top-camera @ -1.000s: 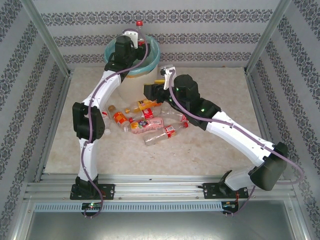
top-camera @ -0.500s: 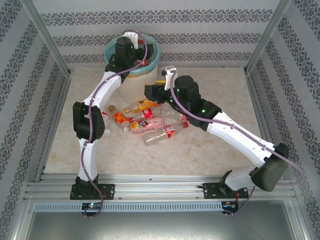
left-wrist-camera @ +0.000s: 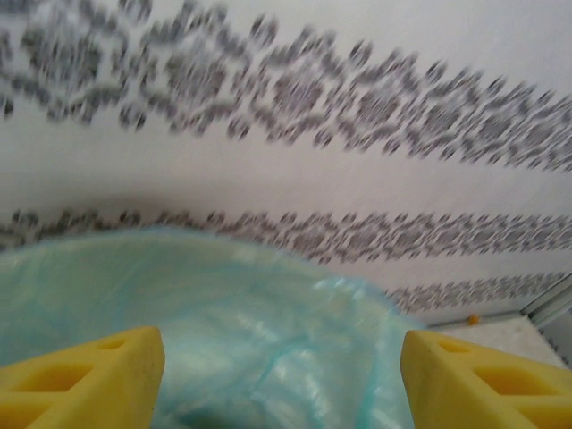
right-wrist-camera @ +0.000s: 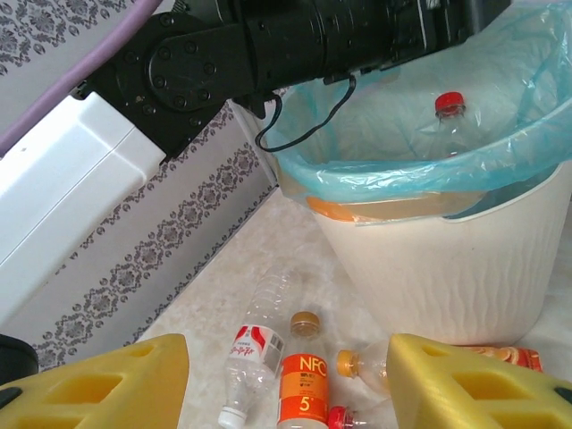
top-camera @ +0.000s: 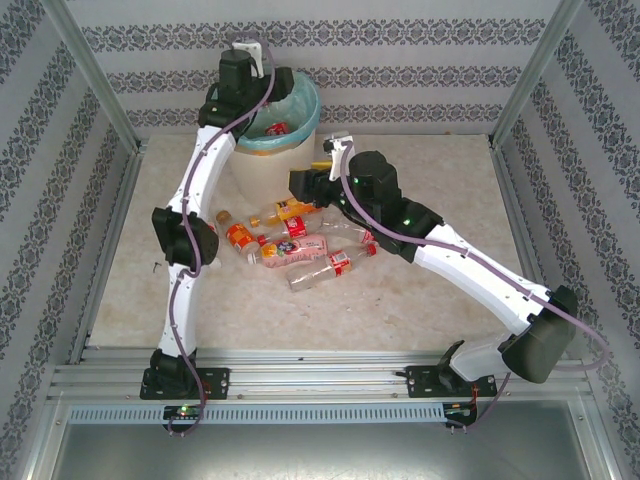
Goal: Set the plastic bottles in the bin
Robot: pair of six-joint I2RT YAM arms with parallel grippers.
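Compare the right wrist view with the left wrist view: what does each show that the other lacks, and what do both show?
Right wrist, not left: the cream bin, a red-capped bottle inside it, bottles on the table, the left arm. Left wrist, not right: the table's back right corner. Both: a metal frame post, the teal bag, the patterned wall, yellow fingers standing apart.

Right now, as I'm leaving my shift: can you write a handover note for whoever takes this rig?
Left end effector: open, empty, above the bin rim.
Right end effector: open, empty, raised beside the bin.
Done: a red-capped bottle lies in the bin.
To do: a cluster of bottles lies on the table in front of the bin.
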